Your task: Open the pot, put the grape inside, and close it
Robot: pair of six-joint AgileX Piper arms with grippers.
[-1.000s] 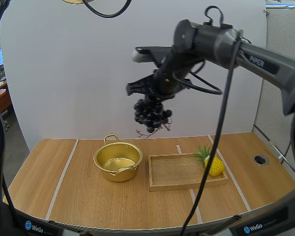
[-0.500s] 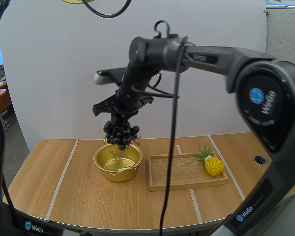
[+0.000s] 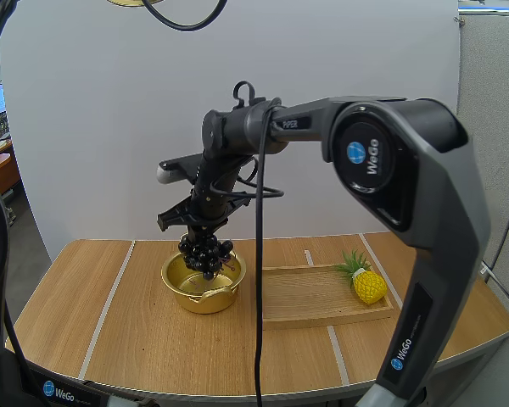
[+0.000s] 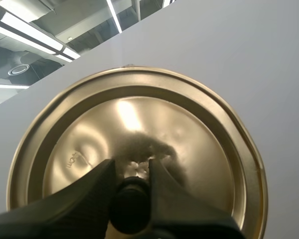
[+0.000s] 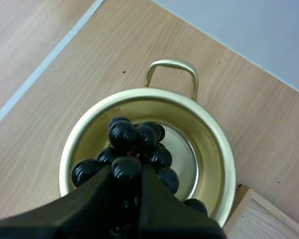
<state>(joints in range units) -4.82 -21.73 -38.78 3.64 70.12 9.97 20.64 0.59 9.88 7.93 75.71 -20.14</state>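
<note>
- Your right fingers (image 3: 197, 224) pinch the one grape bunch (image 3: 205, 253) by its top. Its long axis hangs upright, tip down at the mouth of the one pot (image 3: 174, 284), left of centre.
- Your left fingers (image 4: 152, 172) clamp the knob of the one lid (image 4: 189, 149).
- One tray (image 3: 314, 298) and one pineapple (image 3: 369, 287) sit on the worktop (image 3: 110, 339), lower right.

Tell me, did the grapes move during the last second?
Yes. The grapes went left and down, from high over the left end of the tray to just over the pot.
</note>
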